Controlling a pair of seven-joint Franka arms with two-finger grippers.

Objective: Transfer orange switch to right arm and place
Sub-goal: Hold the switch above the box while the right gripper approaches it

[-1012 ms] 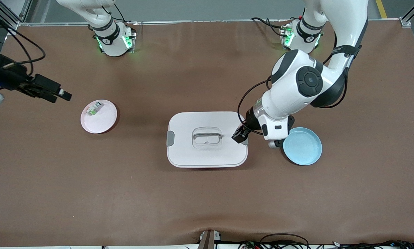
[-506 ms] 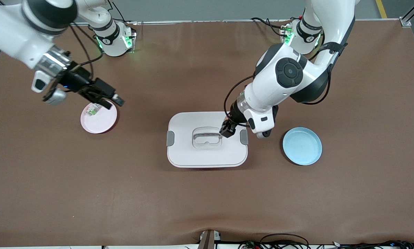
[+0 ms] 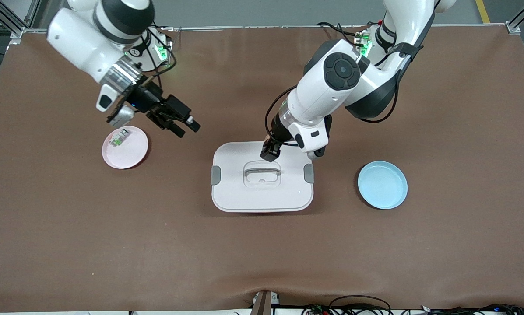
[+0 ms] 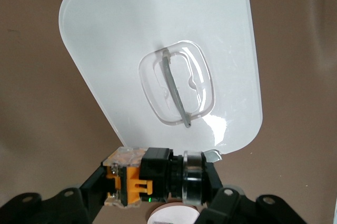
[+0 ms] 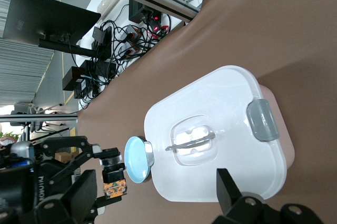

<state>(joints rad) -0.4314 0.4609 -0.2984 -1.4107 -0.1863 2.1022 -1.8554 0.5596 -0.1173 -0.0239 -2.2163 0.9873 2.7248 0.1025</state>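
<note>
I see lettering on a gripper. My left gripper (image 4: 150, 182) clamps the orange switch (image 4: 150, 177) (over the white lidded box (image 3: 240, 192)); right gripper (image 3: 182, 124) hangs wide open, empty.

The white box lid (image 3: 262, 192) looks like smooth, glossy plastic (glare shows). The brown table cover (image 3: 113, 236) is matt, faintly rippled cloth.
</note>
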